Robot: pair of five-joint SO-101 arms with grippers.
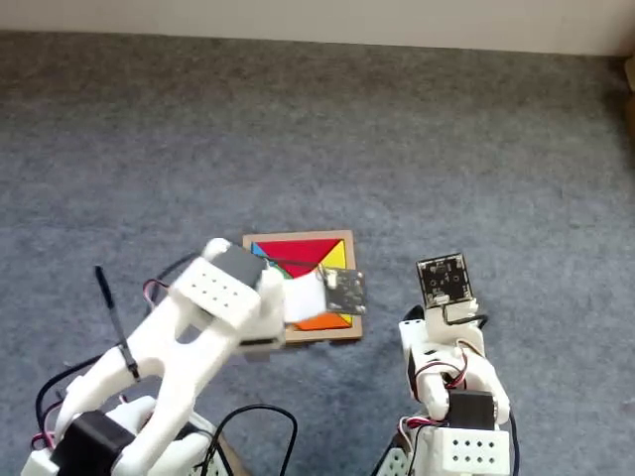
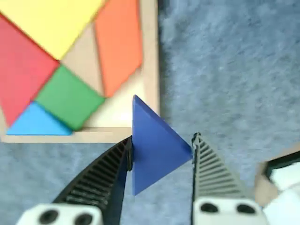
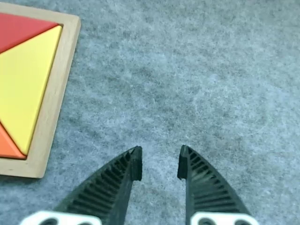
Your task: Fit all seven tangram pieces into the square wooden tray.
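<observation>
At tray (image 2: pixel 150 56) edge, left gripper (image 2: pixel 162 139) pinches blue triangle (image 2: pixel 154 150).

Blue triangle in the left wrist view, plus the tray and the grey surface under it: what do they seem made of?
The blue triangle looks like painted wood, matte: flat even colour, crisp edges; plastic is possible. The tray seems bare light wood: pale unpainted rim. The grey surface looks like carpet or felt: fuzzy, fibrous texture.
</observation>
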